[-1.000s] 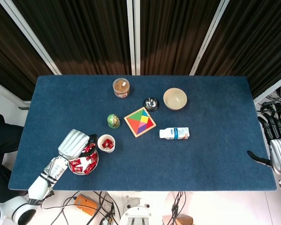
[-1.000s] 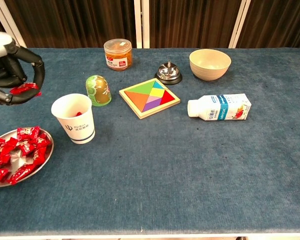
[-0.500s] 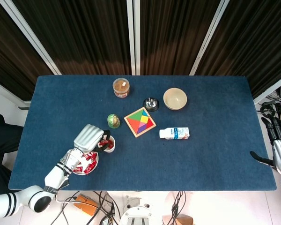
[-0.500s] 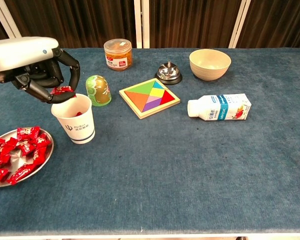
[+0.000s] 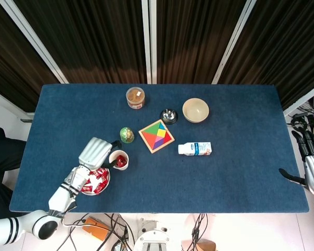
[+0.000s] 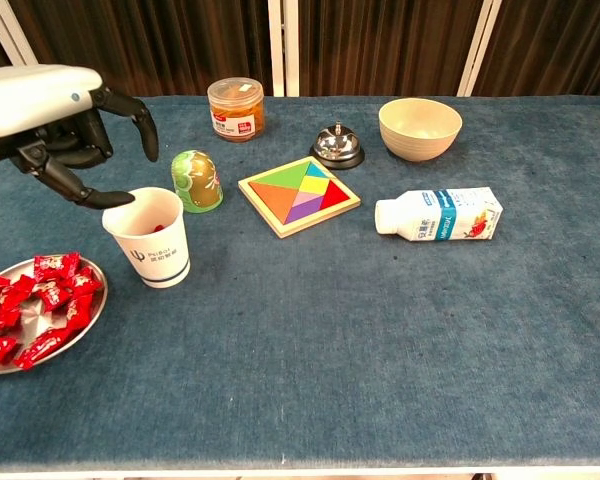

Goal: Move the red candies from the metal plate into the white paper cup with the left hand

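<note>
The left hand (image 6: 55, 135) hovers just above and beside the white paper cup (image 6: 148, 237), its fingers (image 6: 130, 115) spread apart and holding nothing, one fingertip reaching over the cup's near-left rim. The cup stands upright left of the counter's (image 5: 240, 167) middle, and red candy (image 5: 121, 161) shows inside it in the head view. Just to its left, at the front-left edge, the metal plate (image 6: 80, 325) carries a heap of red candies (image 6: 40, 300). The right hand (image 5: 313, 175) sits off the counter's right edge; how its fingers lie is probably open but cannot be told for certain. Toward the middle are a green egg-shaped toy (image 6: 197, 180), a tangram puzzle (image 6: 298, 195), a service bell (image 6: 337, 145), a beige bowl (image 6: 420, 128), a lidded jar (image 6: 236, 108) and a milk carton (image 6: 439, 214) on its side.
</note>
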Available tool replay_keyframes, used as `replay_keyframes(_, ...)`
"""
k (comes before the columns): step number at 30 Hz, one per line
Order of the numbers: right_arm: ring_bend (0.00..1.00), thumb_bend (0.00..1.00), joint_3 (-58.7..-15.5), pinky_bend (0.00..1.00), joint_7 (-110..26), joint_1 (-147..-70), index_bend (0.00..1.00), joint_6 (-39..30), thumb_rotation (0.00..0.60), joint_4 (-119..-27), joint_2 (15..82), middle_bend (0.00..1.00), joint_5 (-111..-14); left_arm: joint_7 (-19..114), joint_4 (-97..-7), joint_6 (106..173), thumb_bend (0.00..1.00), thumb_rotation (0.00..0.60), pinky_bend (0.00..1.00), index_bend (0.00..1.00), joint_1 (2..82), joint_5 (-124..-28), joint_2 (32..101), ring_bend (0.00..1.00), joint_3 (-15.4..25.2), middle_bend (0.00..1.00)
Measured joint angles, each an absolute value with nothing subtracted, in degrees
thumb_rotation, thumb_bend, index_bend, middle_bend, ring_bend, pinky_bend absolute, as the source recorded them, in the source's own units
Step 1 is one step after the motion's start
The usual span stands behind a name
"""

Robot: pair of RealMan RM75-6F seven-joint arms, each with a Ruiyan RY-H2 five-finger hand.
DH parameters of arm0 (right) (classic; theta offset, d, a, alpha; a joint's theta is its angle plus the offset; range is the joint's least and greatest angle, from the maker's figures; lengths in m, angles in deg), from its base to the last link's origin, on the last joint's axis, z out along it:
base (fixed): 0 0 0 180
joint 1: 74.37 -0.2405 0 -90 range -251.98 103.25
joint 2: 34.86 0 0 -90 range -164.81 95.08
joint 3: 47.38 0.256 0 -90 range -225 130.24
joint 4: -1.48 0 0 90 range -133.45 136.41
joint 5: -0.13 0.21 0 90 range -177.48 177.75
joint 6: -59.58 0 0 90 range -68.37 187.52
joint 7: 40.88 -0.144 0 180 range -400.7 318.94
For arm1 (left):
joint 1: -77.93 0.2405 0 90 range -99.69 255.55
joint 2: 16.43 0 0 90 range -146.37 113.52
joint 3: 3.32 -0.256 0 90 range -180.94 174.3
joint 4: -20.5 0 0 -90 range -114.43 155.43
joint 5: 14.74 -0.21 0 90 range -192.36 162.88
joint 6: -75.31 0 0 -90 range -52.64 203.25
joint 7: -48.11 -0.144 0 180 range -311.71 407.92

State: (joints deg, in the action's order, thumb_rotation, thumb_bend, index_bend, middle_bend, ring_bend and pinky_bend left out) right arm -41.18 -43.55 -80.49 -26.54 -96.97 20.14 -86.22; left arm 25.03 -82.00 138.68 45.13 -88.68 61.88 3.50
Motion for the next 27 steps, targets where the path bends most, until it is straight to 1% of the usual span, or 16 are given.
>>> replay_keyframes(6,0.0,0.24,-40.9,0.06,-43.3,-80.5,0.0,-27.1,0.6,-97.4,19.8,0.03,-86.7,28.2,-83.9,145.5,0.2,0.6,0.95,0.42,50.3,-91.5,57.5,0.95,1.5,0.94)
replay_keyframes(10,0.0,0.24,-40.9,0.07,-43.1,-80.5,0.0,-27.3,0.6,-97.6,19.8,0.03,-86.9,30.0,-83.6,148.8,0.2,0.6,0.94,0.44,54.2,-93.1,55.8,0.95,-1.5,0.94)
replay_keyframes(16,0.0,0.24,-41.0,0.07,-42.7,-80.7,0.0,-27.0,0.6,-97.9,19.8,0.03,-87.1,27.6,-79.8,148.3,0.18,0.6,0.94,0.44,57.2,-91.8,56.7,0.95,-5.4,0.94)
replay_keyframes(21,0.0,0.24,-41.0,0.07,-42.3,-80.9,0.0,-26.8,0.6,-98.2,19.8,0.03,-87.4,25.2,-76.6,147.8,0.15,0.6,0.94,0.44,58.4,-91.0,58.9,0.95,-6.4,0.94)
replay_keyframes(27,0.0,0.24,-41.0,0.07,-42.1,-81.0,0.0,-26.7,0.6,-98.3,19.9,0.03,-87.4,24.0,-74.2,146.4,0.15,0.6,0.94,0.44,59.2,-90.0,61.1,0.95,-6.9,0.94)
